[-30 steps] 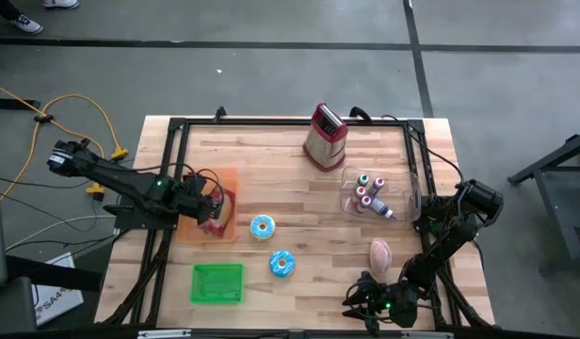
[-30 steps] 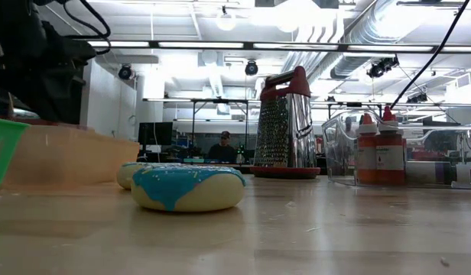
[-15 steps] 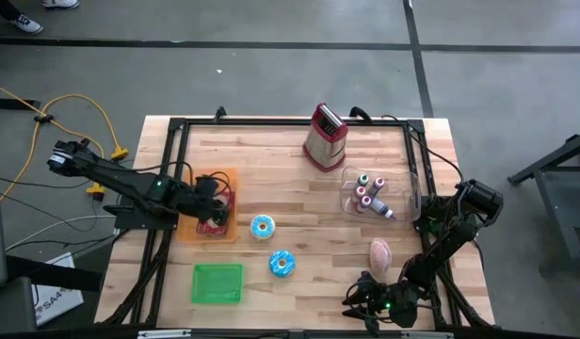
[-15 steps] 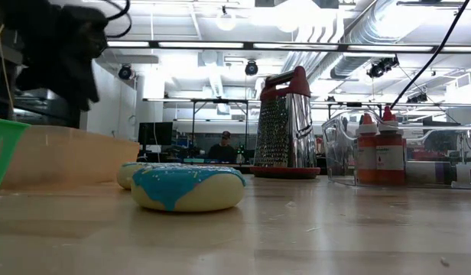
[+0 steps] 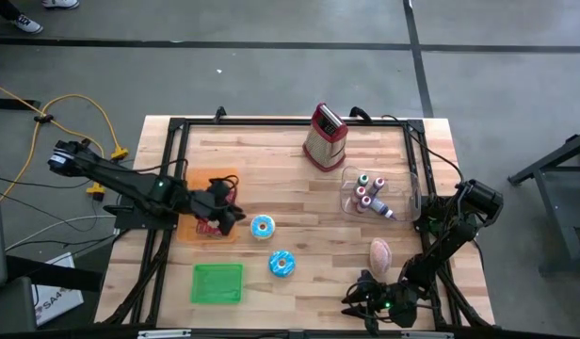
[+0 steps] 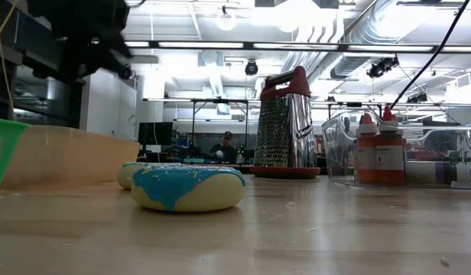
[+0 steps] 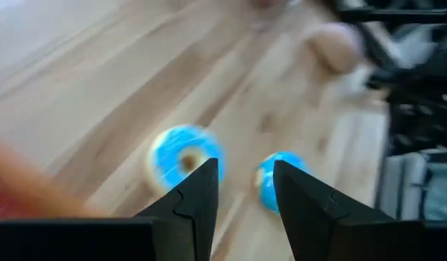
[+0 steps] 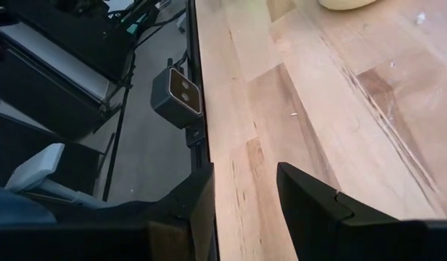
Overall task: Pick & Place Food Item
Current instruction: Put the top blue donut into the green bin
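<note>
The left tool (image 5: 235, 218) has swung from over the shallow orange plastic tray (image 5: 198, 229) toward the blue-iced ring doughnut (image 5: 263, 226), fingers parted and empty. That doughnut lies on the wooden tabletop (image 5: 299, 193) beside the tray. The right tool (image 5: 358, 303) rests folded at the near edge, fingers parted, empty.

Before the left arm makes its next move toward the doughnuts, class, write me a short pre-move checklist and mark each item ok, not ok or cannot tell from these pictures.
1. Left gripper empty, fingers apart: ok; nothing sits between them in the left wrist view.
2. Target in sight: ok; the nearer blue doughnut lies just ahead of the left gripper, the second blue doughnut beyond it.
3. Doughnuts separate from each other: ok; bare wood shows between them in the high view.
4. Gripper clear of the orange tray: cannot tell; it hangs over the tray's edge nearest the doughnuts.
5. Right gripper out of the way: ok; parked at the table's near right corner, empty.
6. Green basket unobstructed: ok.
</note>
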